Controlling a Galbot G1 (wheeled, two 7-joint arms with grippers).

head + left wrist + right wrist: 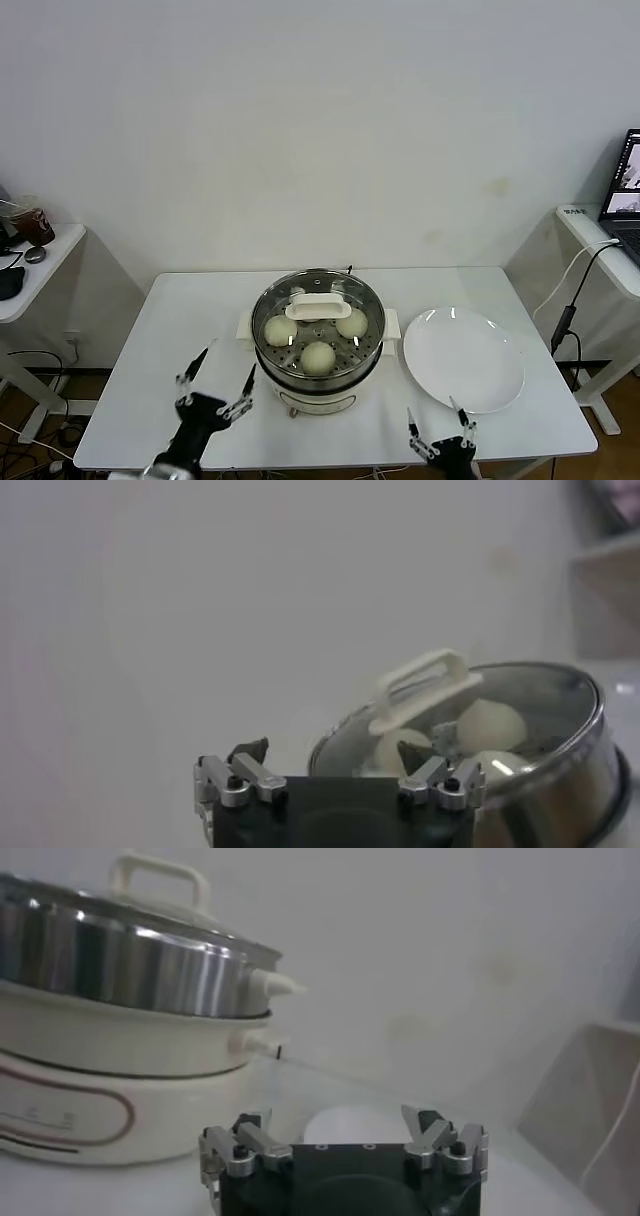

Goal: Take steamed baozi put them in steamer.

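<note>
From the head camera, the steamer (318,340) is sitting mid-table under its glass lid (318,308), holding baozi (318,357); three are showing clearly. The plate (463,358) is lying bare beside it. The left gripper (216,381) and right gripper (441,432) are hovering spread open, gripping nothing.

The left wrist camera is showing baozi (490,723) under the lid (470,715).

The right wrist camera is showing the steamer (120,958) closed, on its base (110,1083).

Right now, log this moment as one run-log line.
baozi: in steamer | lid: on | plate: bare | left gripper: open | right gripper: open
</note>
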